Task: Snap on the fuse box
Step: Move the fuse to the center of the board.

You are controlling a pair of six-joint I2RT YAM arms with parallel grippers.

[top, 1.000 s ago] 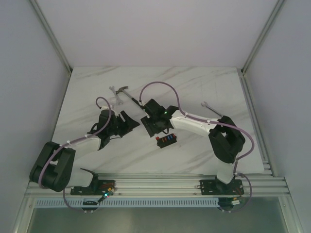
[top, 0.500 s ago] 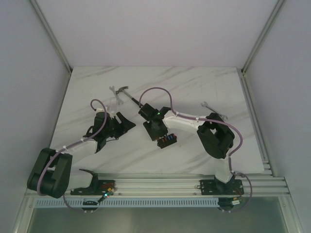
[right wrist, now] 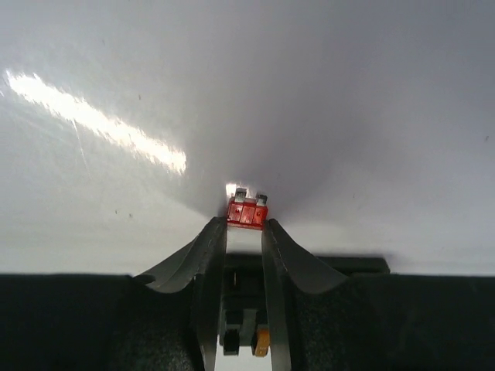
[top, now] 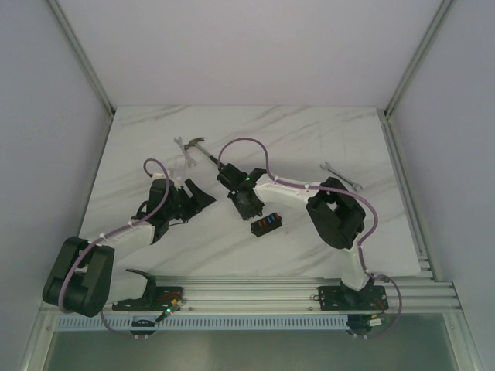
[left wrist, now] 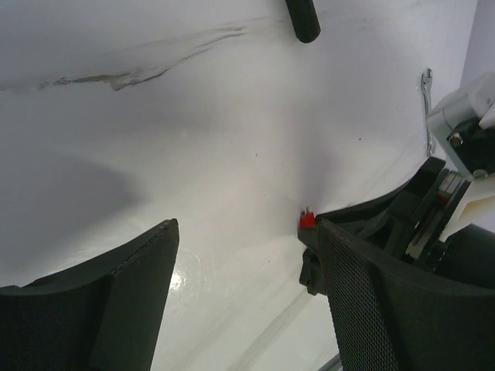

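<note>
The fuse box (top: 266,225) lies flat on the tabletop, about midway along its width and toward the near edge. Its coloured fuses face up and nothing grips it. The right arm's fingers (right wrist: 206,253) are just beside it, on the side toward the far edge. They are drawn narrow, with a small red fuse (right wrist: 247,211) pinched between their tips at the tabletop. In the right wrist view the fuse's metal prongs point away from the fingers. That grip by the plastic head would suit pressing the prongs down into a slot, though which slot it is meant for cannot be told.

The left arm's fingers (left wrist: 147,270) stand wide apart over bare tabletop with nothing between them, nearer the left edge and apart from the box. Judged from this, the left arm is waiting, perhaps to steady the box once the fuse is brought over it.

A hammer (top: 198,147) lies toward the far edge and a wrench (top: 340,175) nearer the right edge. Both are clear of the work.

With the fuse off the box, the snapping-on is not yet done.
</note>
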